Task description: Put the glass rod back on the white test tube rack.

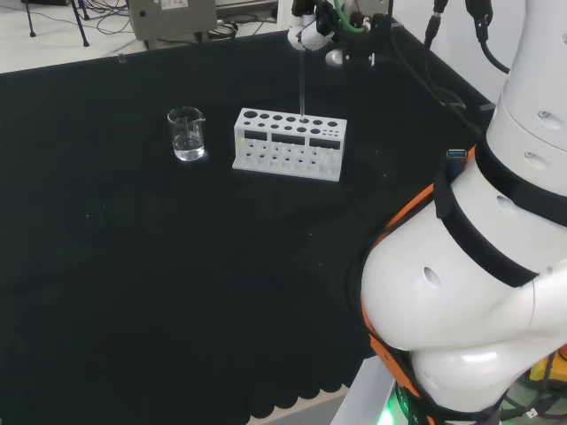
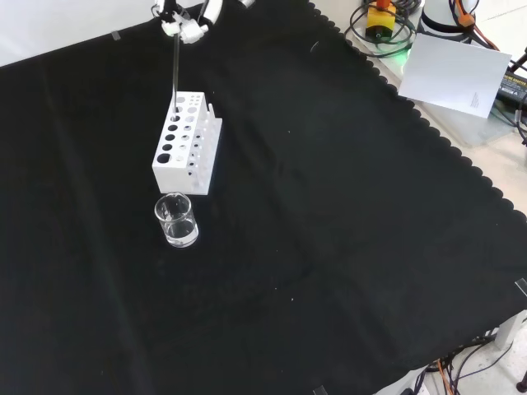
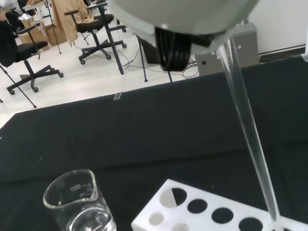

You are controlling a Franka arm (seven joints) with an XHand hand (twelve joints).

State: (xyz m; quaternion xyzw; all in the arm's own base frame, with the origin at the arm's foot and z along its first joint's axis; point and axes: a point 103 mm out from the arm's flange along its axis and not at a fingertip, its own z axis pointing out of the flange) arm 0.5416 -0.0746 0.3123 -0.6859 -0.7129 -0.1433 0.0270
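Note:
The white test tube rack (image 1: 288, 146) (image 2: 188, 141) (image 3: 202, 214) stands on the black cloth, with several round holes in its top. A clear glass rod (image 1: 302, 84) (image 2: 175, 66) (image 3: 248, 125) hangs nearly upright above it. The rod's lower end meets the rack's top at a hole near the end farthest from the beaker. How far it has gone into the hole cannot be told. The hand (image 1: 310, 31) (image 2: 188, 20) (image 3: 183, 14) is above the rack, its fingers pinched round the rod's upper end.
A small clear beaker (image 1: 187, 135) (image 2: 176, 220) (image 3: 79, 204) with a little clear liquid stands close to the rack's other end. The arm's white links (image 1: 478, 266) fill the head view's right. White paper (image 2: 453, 70) and cables lie beyond the cloth's scalloped edge.

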